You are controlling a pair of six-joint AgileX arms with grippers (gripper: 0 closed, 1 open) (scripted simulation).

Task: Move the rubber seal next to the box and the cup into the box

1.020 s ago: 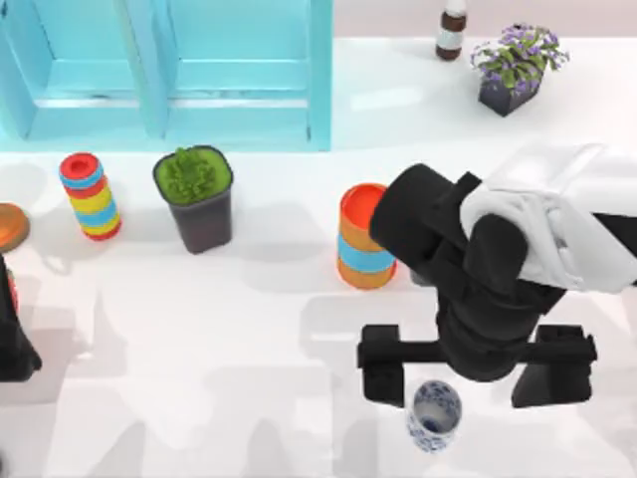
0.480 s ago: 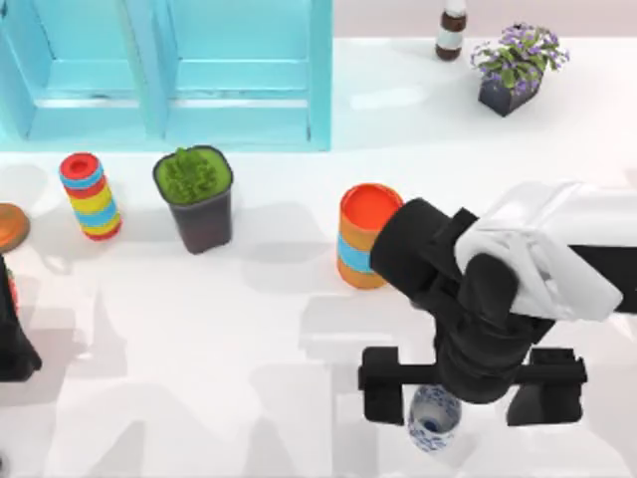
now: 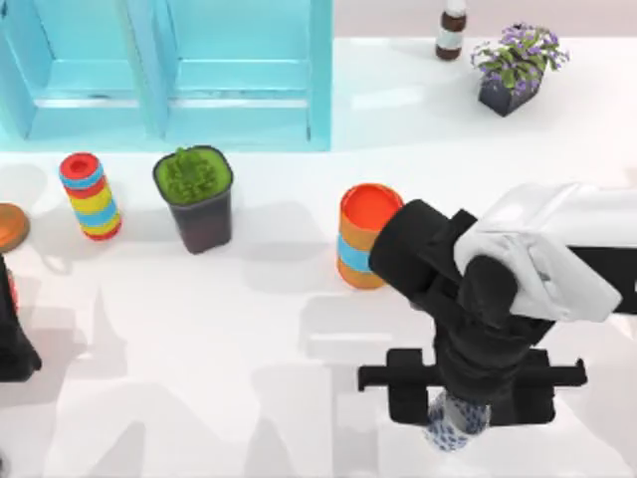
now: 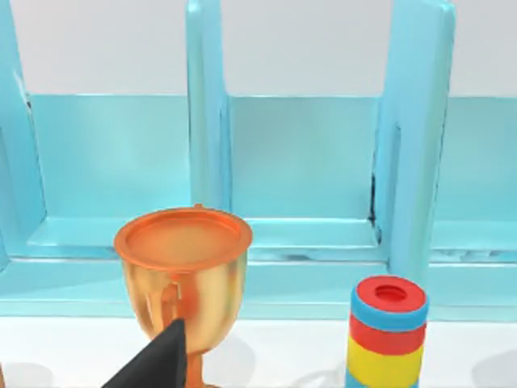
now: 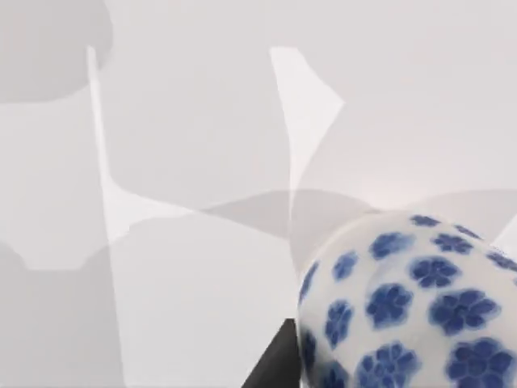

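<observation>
The cup [image 3: 453,426], white with blue flowers, stands near the table's front edge at the right; it also appears close up as the cup [image 5: 404,299]. My right gripper [image 3: 468,396] hangs directly over it, open, with one black finger [image 3: 408,393] on each side, the left one against the cup. The turquoise box [image 3: 169,100] stands open at the back left. The rubber seal is out of view. My left arm [image 3: 15,344] is parked at the left edge, with a thin red sliver beside it that I cannot identify.
A tall orange cylinder with a blue band [image 3: 360,237] stands just behind the right arm. Left of it are a dark pot with a green plant [image 3: 196,197], a ring stack [image 3: 90,195] and an orange goblet [image 4: 182,267]. A bottle [image 3: 451,30] and flower pot [image 3: 516,68] stand at the back right.
The right gripper has come down over the cup, covering its rim from above, and its fingers have drawn inward toward the cup. The left arm has not moved.
</observation>
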